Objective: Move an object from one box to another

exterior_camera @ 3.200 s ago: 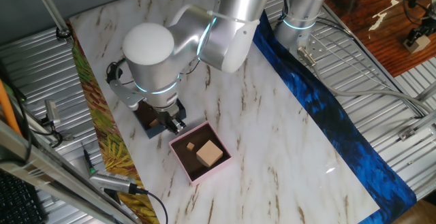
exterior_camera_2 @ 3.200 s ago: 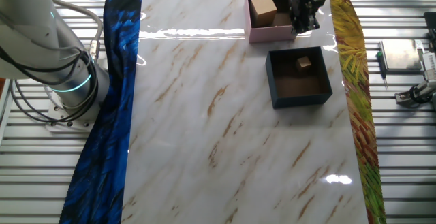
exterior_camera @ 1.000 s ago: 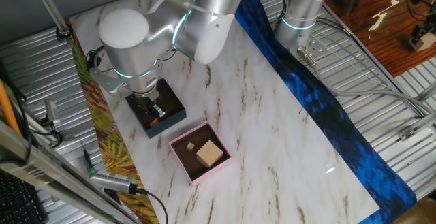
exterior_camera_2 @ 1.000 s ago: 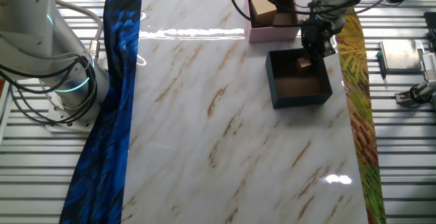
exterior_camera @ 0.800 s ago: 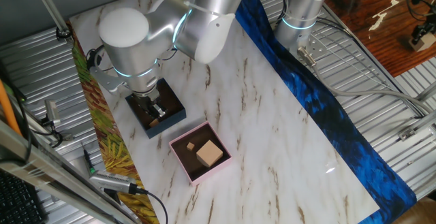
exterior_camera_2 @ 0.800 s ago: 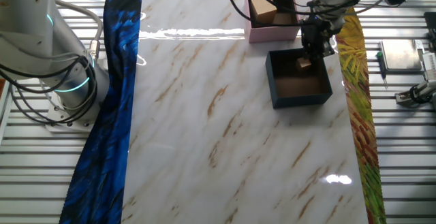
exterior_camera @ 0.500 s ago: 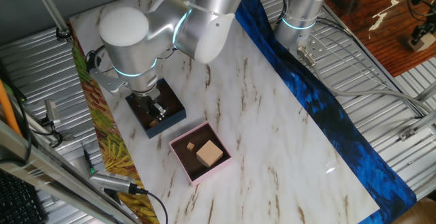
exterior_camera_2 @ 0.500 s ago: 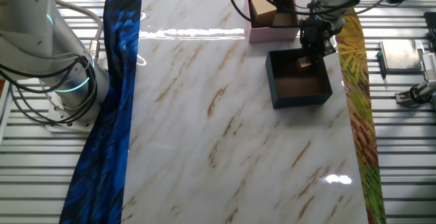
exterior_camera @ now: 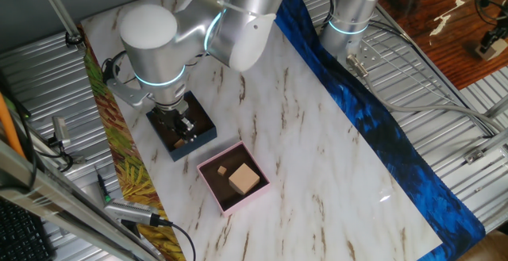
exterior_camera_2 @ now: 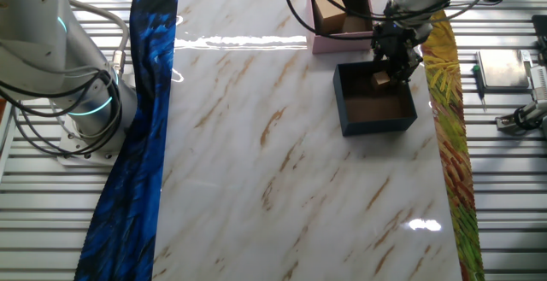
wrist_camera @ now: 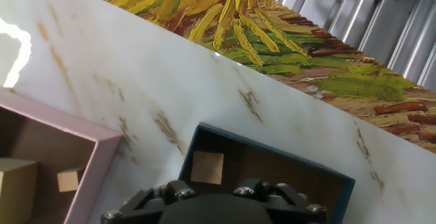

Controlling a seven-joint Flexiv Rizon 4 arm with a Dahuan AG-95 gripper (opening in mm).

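The dark navy box [exterior_camera_2: 377, 119] stands by the yellow-green cloth, and a small tan cube [exterior_camera_2: 381, 79] lies in its far corner. My gripper [exterior_camera_2: 396, 57] hangs just above that cube, over the box's far wall, its fingers apart and holding nothing. In the hand view the cube [wrist_camera: 207, 167] lies loose on the brown floor of the navy box [wrist_camera: 286, 157], just ahead of my gripper's dark body. The pale pink box [exterior_camera: 213, 189] sits beside it with a large cube [exterior_camera: 244, 178] and a small cube [exterior_camera: 223, 170] inside.
A yellow-green patterned cloth [exterior_camera_2: 444, 102] runs along the table edge right beside the navy box. A blue cloth [exterior_camera_2: 141, 127] borders the opposite side. Metal slats and cables surround the marble table [exterior_camera_2: 273, 170].
Since 3.2 s ago my gripper has gone from the pink box to over the navy box. Over the last second it has shifted only slightly; the cube has not moved.
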